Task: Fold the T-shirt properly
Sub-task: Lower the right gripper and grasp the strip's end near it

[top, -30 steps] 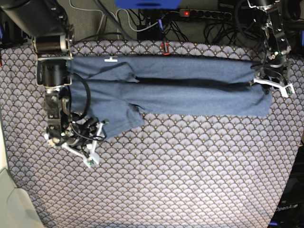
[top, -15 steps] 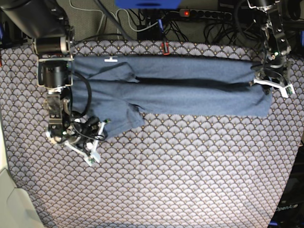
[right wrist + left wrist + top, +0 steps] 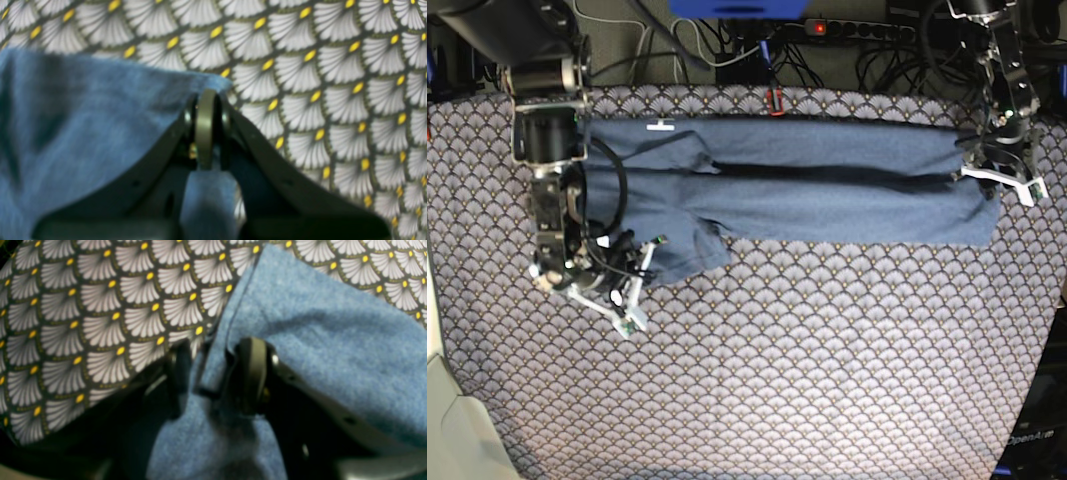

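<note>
Now only one gripper pinches shirt [image 3: 827,190]: right [image 3: 206,110] clenched on sleeve corner, left [image 3: 217,373] part open at hem; lift evenly, keep cloth taut.

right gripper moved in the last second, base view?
Yes. The right gripper shifted up toward the T-shirt sleeve corner, judged against the tablecloth pattern, and has shut on the fabric.

overhead base view; two close, cloth-level wrist views
</note>
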